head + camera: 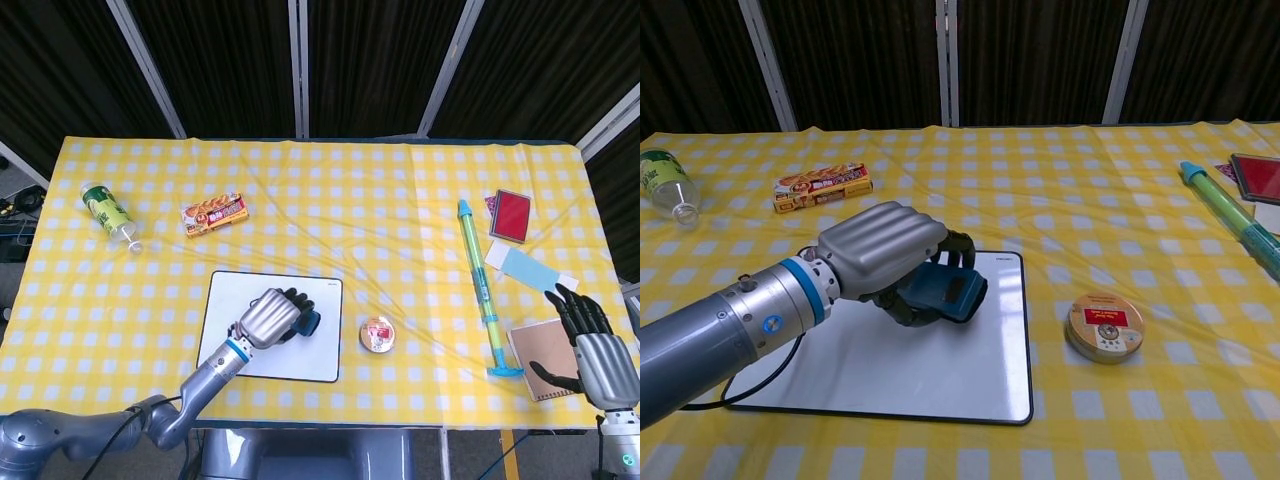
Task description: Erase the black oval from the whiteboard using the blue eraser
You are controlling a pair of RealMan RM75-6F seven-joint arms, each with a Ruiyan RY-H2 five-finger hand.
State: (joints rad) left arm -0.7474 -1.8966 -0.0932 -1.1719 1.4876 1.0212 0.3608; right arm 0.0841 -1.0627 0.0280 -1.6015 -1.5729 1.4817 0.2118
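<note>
On the yellow checked cloth covering the desk (330,190), the whiteboard (225,300) lies flat near the front edge, left of centre. The left hand (268,318) is over the right part of the board, its fingers curled round the blue eraser (307,322), which it grips from above; in the chest view the left hand (880,248) holds the blue eraser (948,292) low over the whiteboard (940,370), close to its upper right corner. Whether the eraser's face touches the surface cannot be told. The left edge of the black oval shows on the board just left of the hand; the hand and forearm cover a good share of it.

The right hand (590,345) is at the far right edge of the desk, holding nothing, its dark fingers spread apart, just beside a brown notebook (535,357). It shows only in the head view.

A small round tin (377,334) sits just right of the whiteboard, apart from it; the chest view shows the same round tin (1105,327) with a red label on its lid. Further right, a long green and blue tube toy (479,288) lies lengthwise. Near its far end lie a red card case (511,214) and a pale blue slip (528,268). At the left rear, a snack box (215,213) lies flat, and a green-labelled bottle (109,214) rests on its side near the left edge.
</note>
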